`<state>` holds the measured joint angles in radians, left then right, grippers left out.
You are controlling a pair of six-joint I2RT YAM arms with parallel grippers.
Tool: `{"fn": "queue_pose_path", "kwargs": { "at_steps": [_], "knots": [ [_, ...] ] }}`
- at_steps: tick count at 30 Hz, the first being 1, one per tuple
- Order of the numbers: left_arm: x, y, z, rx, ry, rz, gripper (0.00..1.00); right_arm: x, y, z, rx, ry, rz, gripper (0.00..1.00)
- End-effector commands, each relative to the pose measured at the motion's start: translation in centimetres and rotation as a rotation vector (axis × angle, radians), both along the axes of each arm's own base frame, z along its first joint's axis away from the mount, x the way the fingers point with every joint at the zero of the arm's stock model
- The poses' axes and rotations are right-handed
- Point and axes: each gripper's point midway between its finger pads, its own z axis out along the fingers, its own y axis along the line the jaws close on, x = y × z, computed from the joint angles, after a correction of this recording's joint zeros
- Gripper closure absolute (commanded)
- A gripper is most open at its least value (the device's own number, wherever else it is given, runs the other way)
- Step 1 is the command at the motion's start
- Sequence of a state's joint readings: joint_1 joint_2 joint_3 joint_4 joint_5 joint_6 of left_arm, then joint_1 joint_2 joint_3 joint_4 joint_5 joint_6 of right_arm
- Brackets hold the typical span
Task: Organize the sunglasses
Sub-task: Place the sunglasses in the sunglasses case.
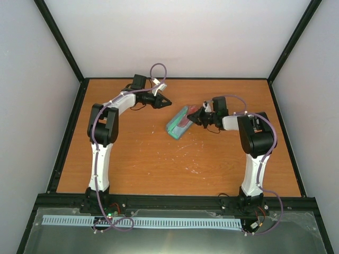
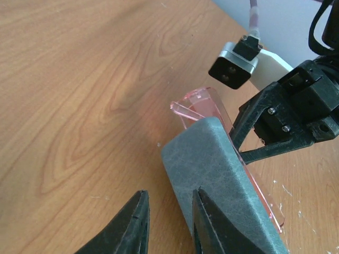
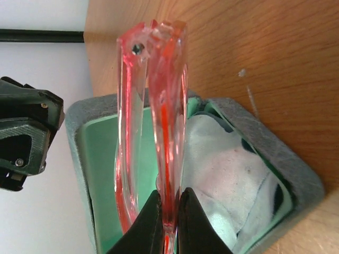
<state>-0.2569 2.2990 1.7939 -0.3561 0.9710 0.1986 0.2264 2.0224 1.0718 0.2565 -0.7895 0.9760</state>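
Right claw (image 3: 168, 198) is pinched shut on the sunglasses (image 3: 153, 95). They are clear pinkish-red plastic with thin glossy red arms, folded flat and held edge-on. They sit over the open oblong case (image 1: 177, 127), whose outside is a grey-blue, felt-like shell and whose inside is a smooth mint-green lining (image 3: 100, 143). One hinge end pokes out past the case rim over the wood (whether the frame touches the lining, I can't tell). A crumpled pale blue cloth (image 3: 222, 174) is bunched in the case just beside the glasses.

The case lies angled mid-counter, nearer the far edge. There is bare grained orange-brown wood (image 1: 132, 159) all the way to the near edge and the left edge.

Left claw (image 2: 170, 193) has its dark tapered fingers apart, gripping nothing. It hangs just beside the case's shell on the far-left side.
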Motion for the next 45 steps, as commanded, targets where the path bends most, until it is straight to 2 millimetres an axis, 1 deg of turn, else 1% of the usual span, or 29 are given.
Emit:
{"fn": "queue_pose_path", "kwargs": {
  "at_steps": [1, 5, 9, 16, 20, 24, 29, 35, 38, 45],
  "knots": [
    [-0.7, -0.2, -0.9, 0.034, 0.0, -0.019, 0.75, -0.8, 2.3, -0.2, 0.025, 0.019, 0.078, 0.97],
    [-0.8, -0.4, -1.1, 0.036, -0.001, -0.022, 0.75, -2.1, 2.8, -1.0, 0.025, 0.06, 0.106, 0.97],
    [-0.9, -0.7, -1.2, 0.037, 0.0, -0.029, 0.75, -3.2, 2.9, -1.3, 0.022, 0.087, 0.128, 0.97],
    [-1.3, -1.1, -1.5, 0.042, 0.001, -0.042, 0.75, -4.3, 3.1, -1.8, 0.013, 0.112, 0.17, 0.97],
    [-1.4, -1.3, -1.8, 0.045, 0.004, -0.045, 0.75, -4.9, 3.1, -2.7, 0.0, 0.137, 0.194, 0.97],
    [-1.6, -1.4, -1.8, 0.046, 0.006, -0.048, 0.75, -4.4, 3.1, -3.1, -0.013, 0.125, 0.185, 0.97],
    [-1.6, -1.4, -1.7, 0.045, 0.007, -0.049, 0.75, -2.8, 3.3, -2.2, -0.011, 0.081, 0.156, 0.97],
    [-1.5, -1.5, -1.5, 0.042, 0.005, -0.047, 0.75, -1.5, 3.7, -1.5, 0.007, 0.052, 0.143, 0.96],
    [-1.5, -1.5, -1.6, 0.044, 0.006, -0.047, 0.74, -1.6, 3.8, -2.1, 0.004, 0.074, 0.154, 0.94],
    [-1.4, -1.5, -1.7, 0.049, 0.003, -0.046, 0.73, -2.9, 3.4, -3.5, -0.053, 0.13, 0.186, 0.9]
  ]
}}
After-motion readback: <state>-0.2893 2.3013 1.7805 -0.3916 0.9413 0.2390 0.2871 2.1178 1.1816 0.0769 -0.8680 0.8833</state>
